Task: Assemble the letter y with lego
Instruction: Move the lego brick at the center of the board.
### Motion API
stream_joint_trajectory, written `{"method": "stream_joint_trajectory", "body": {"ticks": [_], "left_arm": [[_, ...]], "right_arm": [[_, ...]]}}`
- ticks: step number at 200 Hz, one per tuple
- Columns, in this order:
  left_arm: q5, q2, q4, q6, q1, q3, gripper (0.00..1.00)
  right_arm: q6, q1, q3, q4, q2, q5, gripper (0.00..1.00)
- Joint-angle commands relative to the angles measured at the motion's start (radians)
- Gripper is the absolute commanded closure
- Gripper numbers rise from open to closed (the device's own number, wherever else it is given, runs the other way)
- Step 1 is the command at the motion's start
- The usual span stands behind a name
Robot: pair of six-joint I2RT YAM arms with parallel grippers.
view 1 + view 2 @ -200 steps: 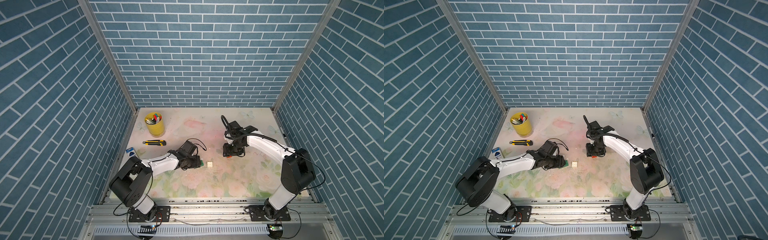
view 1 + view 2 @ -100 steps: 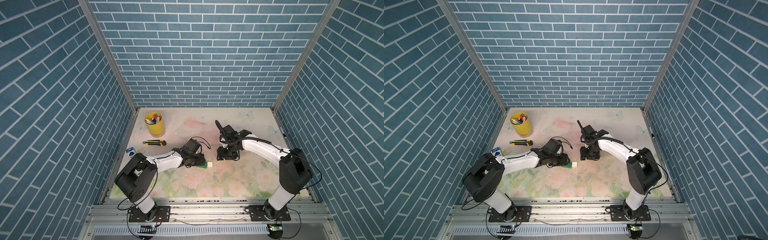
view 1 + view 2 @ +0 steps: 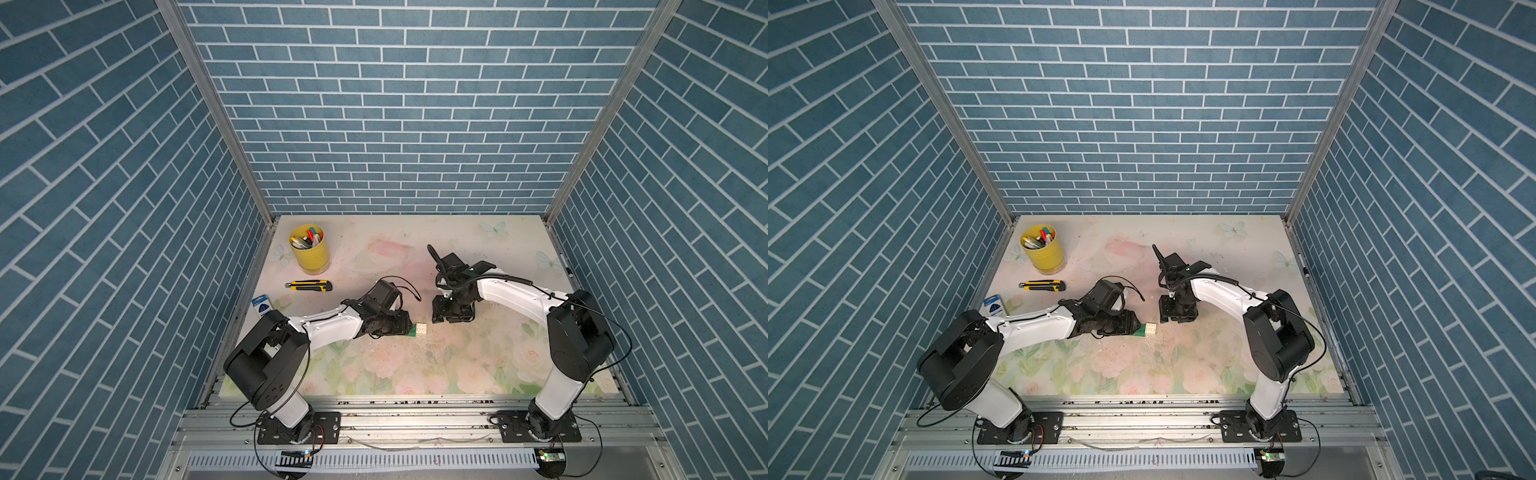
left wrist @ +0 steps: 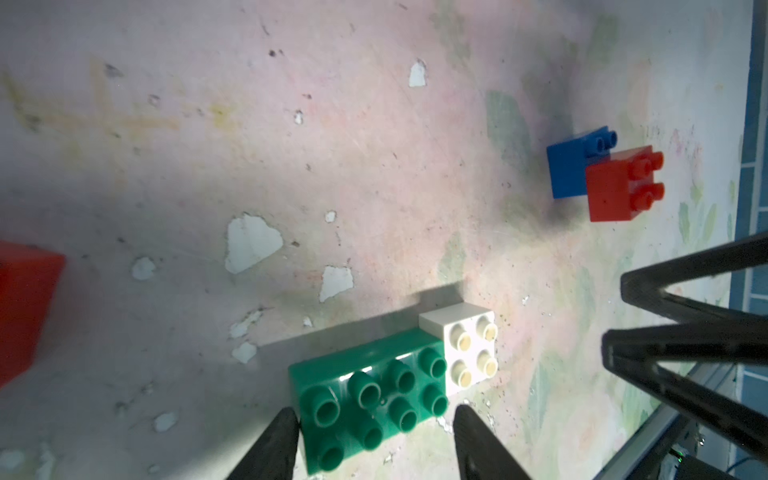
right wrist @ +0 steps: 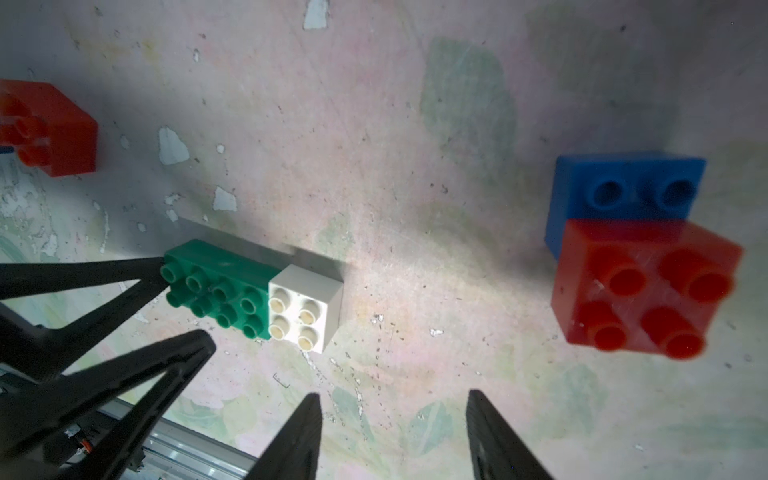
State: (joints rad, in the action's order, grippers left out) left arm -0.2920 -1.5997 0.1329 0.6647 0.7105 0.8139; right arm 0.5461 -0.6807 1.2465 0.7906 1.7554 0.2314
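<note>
The lego lies on the flowered table. A green rectangular brick (image 4: 370, 399) lies end to end against a white square brick (image 4: 469, 353). My left gripper (image 4: 374, 411) is open around the green brick's near end; one finger touches it and a gap shows at the other. In both top views it reaches the bricks from the left (image 3: 405, 326). A red brick (image 5: 648, 291) sits half over a blue one (image 5: 623, 187). Another red brick (image 5: 54, 129) lies apart. My right gripper (image 5: 392, 395) hangs open and empty between the two groups. The letter y is not in view.
A yellow cup (image 3: 309, 255) of pens stands at the back left. A yellow-black utility knife (image 3: 309, 285) lies in front of it, and a small blue-white box (image 3: 261, 305) sits by the left rail. Blue brick-pattern walls close three sides.
My left gripper moved right and brought the green brick against the white one. My right arm swung left and nearer the front, and its jaws widened a little.
</note>
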Motion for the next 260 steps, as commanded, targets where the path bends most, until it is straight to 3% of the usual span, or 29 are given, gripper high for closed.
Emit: {"method": "stream_joint_trajectory", "body": {"ticks": [1, 69, 122, 183, 260], "left_arm": [[-0.04, -0.034, 0.0, -0.035, 0.02, 0.038, 0.39], [-0.073, -0.104, 0.028, -0.067, 0.046, 0.111, 0.42], [0.016, -0.003, 0.078, -0.066, 0.046, 0.066, 0.34], [0.064, 0.059, 0.11, -0.064, 0.043, 0.029, 0.33], [0.084, 0.079, 0.112, -0.062, 0.038, 0.009, 0.33]], "right_arm": [[0.039, -0.003, 0.021, 0.007, 0.018, -0.022, 0.43], [0.045, 0.012, -0.004, 0.016, 0.001, -0.035, 0.44], [0.059, -0.012, -0.007, -0.004, 0.036, -0.013, 0.44], [0.072, -0.04, 0.011, -0.022, 0.091, 0.003, 0.44], [0.066, -0.032, -0.008, 0.029, 0.101, -0.086, 0.56]]}}
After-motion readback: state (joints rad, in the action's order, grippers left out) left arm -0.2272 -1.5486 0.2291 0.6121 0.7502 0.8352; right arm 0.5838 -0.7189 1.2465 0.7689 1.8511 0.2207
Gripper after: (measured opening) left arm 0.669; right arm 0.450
